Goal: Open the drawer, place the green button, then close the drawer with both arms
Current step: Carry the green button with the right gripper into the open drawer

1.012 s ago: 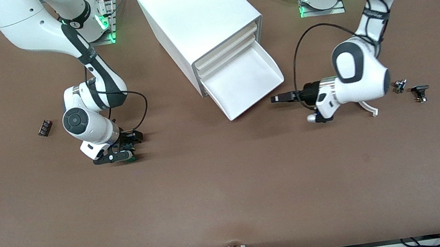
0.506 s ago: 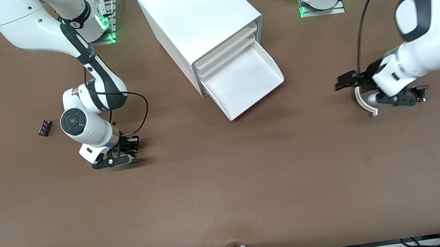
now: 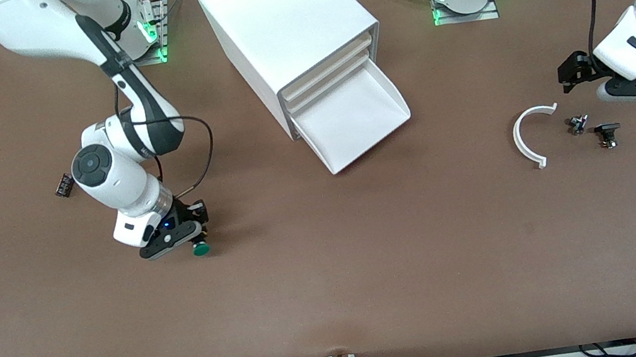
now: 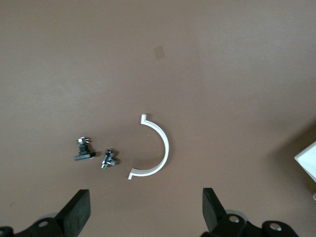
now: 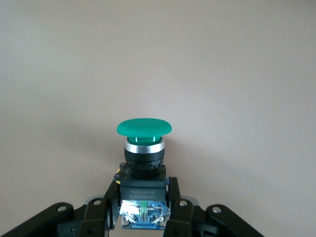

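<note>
You have the right gripper [image 3: 190, 237] pinching the button [image 3: 200, 248] by its black-and-blue body, both fingers pressed against its sides, the round green cap pointing out past the fingertips. In the right wrist view the button [image 5: 143, 163] sits squarely between the fingers [image 5: 106, 207]. It hangs well above the brown table [image 3: 334, 278], toward the right arm's end and nearer the front camera than the cabinet [image 3: 288, 30].

The drawer [image 3: 356, 118], lowest in the white cabinet, is pulled out, its tray bare and white inside.

Your left gripper [image 3: 608, 75] is up over the left arm's end of the table, above a curved white plastic clip [image 3: 525, 139] and two small dark parts [image 3: 577, 124] [image 3: 607, 134]. The left wrist view shows its fingers [image 4: 79, 212] spread wide with nothing between them.

A small black component [image 3: 64, 185] lies near the right arm's elbow.
</note>
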Tool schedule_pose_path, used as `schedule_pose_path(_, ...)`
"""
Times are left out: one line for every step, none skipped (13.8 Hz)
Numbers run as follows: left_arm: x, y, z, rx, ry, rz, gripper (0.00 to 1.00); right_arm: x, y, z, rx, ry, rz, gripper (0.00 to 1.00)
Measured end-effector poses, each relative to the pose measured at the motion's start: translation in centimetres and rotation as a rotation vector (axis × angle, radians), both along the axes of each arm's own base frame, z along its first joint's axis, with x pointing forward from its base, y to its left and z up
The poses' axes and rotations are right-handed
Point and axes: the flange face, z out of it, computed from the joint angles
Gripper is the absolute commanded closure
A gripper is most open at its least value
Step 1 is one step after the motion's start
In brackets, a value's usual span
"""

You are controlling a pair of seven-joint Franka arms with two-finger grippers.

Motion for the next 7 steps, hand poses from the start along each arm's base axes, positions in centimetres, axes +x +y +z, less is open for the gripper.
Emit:
schedule_pose_path(0.1, 0.6, -0.3, 0.0, 0.005, 0.01, 0.0, 0.0, 2.2, 1.9, 0.012, -0.02, 0.059, 0.75)
schedule_pose_path(0.2, 0.9, -0.6, -0.001, 0.01, 0.015, 0.0, -0.2, 4.6, 3.7, 0.019, -0.026, 0.111, 0.75)
schedule_pose_path(0.3, 1.0, -0.8, -0.001, 0.016, 0.017, 0.0, -0.6, 7.1, 5.5, 0.015, -0.033, 0.175, 0.75)
schedule_pose_path(0.4, 1.0, -1.1, -0.002, 0.021, 0.017, 0.0, -1.2, 9.7, 7.2, 0.003, -0.047, 0.247, 0.75)
schedule_pose_path(0.4, 1.0, -1.3, -0.002, 0.025, 0.017, 0.0, -2.0, 12.3, 8.7, -0.008, -0.067, 0.314, 0.75)
schedule_pose_path(0.4, 1.0, -1.3, -0.002, 0.026, 0.017, 0.0, -2.9, 14.7, 10.0, -0.012, -0.087, 0.369, 0.75)
schedule_pose_path(0.4, 1.0, -1.3, -0.002, 0.026, 0.017, 0.0, -3.8, 17.1, 11.0, -0.012, -0.108, 0.425, 0.75)
